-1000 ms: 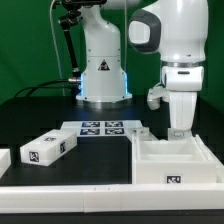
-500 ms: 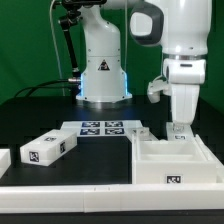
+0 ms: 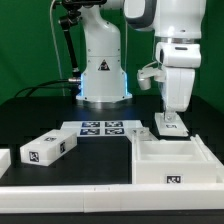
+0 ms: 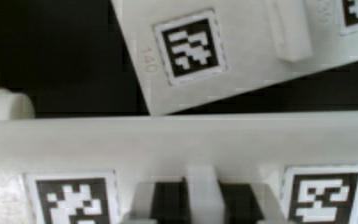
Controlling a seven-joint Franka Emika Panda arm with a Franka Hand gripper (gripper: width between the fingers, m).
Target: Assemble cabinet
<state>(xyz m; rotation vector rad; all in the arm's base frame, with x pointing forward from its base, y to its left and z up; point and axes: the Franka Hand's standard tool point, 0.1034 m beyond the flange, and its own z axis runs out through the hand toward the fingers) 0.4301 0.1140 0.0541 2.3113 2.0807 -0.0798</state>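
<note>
We saw the arm's two-finger gripper [image 3: 170, 116] clenched on a small white plastic block [image 3: 170, 128], whose face toward the exterior camera carried 1 black-and-white square tag. Nearer the exterior camera than the gripper lay the large white boxy cabinet body [image 3: 150, 172], open compartments upward, with 1 similar tag on its front wall. The block hung just behind that body's rear edge; we could not tell whether they touched.

Every label we found was a square fiducial tag. The flat white marker board [image 3: 100, 128], well off toward the exterior view's left of the gripper, bore 4 of them. Farther that way, a long loose white block [image 3: 48, 148] on the black table [image 3: 60, 110] showed 3.

Only the wrist view showed 2 tags side by side on a white part [image 4: 87, 150] close under the camera. Beyond it, a tilted white panel [image 4: 202, 60] carried 1 full tag.
</note>
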